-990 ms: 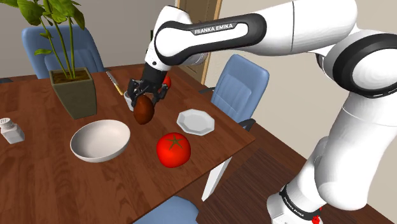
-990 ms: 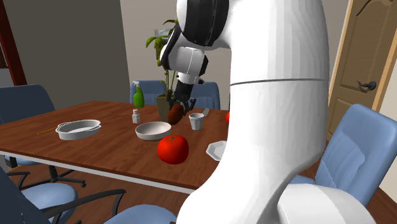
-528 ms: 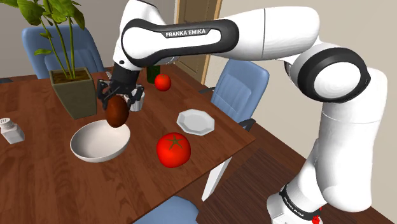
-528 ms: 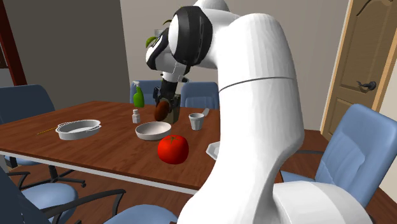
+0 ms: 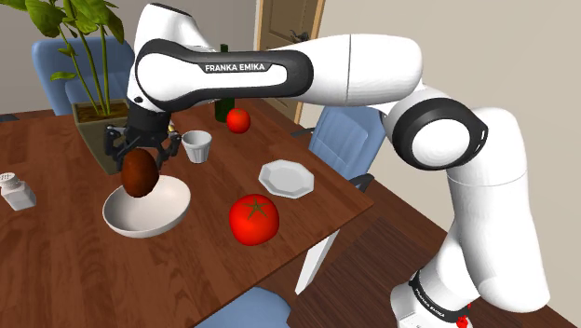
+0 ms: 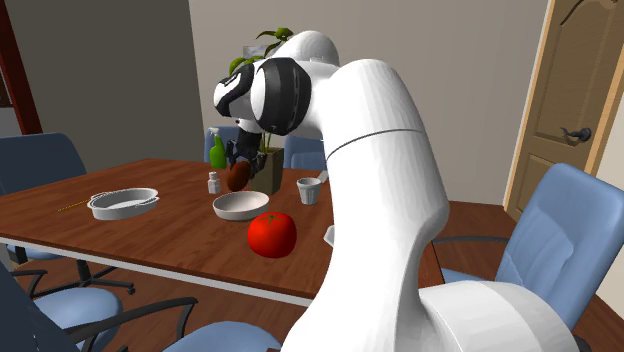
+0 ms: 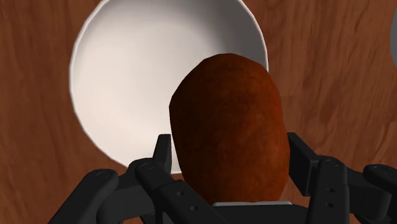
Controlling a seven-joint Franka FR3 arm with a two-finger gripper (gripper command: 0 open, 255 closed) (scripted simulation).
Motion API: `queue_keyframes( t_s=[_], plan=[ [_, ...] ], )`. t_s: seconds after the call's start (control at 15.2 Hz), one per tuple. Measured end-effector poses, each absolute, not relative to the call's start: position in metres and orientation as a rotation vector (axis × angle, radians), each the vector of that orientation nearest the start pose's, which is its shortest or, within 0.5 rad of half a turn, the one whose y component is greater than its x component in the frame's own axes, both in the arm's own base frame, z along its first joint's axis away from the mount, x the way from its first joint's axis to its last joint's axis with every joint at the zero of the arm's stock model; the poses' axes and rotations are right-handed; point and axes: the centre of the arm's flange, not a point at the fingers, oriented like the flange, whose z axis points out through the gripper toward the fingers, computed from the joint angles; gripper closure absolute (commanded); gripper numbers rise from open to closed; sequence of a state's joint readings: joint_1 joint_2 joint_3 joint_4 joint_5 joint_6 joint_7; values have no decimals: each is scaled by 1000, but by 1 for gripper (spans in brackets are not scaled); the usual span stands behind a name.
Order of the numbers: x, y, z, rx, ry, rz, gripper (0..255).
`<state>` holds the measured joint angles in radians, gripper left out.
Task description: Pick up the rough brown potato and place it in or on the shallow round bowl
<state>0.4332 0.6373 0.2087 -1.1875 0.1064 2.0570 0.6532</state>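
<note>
A rough reddish-brown potato hangs in the air, clasped between the black fingers of my gripper, which is shut on it. It hovers just above the white shallow round bowl on the brown wooden table. In the wrist view the potato sits between the fingers, with the bowl straight beneath and slightly ahead of it. The second exterior view shows the potato a short way above the bowl.
On the table stand a large red tomato, a white plate, a white cup, a small tomato, a potted plant and a shaker. An oval dish lies further off. Blue chairs ring the table.
My arm has carried the potato toward the shoulder view's left, from beside the cup to over the bowl. The grip stays shut.
</note>
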Motion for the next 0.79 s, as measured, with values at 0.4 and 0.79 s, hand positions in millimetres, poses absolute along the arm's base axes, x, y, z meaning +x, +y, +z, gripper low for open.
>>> queue_keyframes(
  t_s=[0.4,0.79],
  plan=[
    [627,422,415,-2815,149,-91,255],
    [627,422,387,-2815,149,-90,255]
  ],
)
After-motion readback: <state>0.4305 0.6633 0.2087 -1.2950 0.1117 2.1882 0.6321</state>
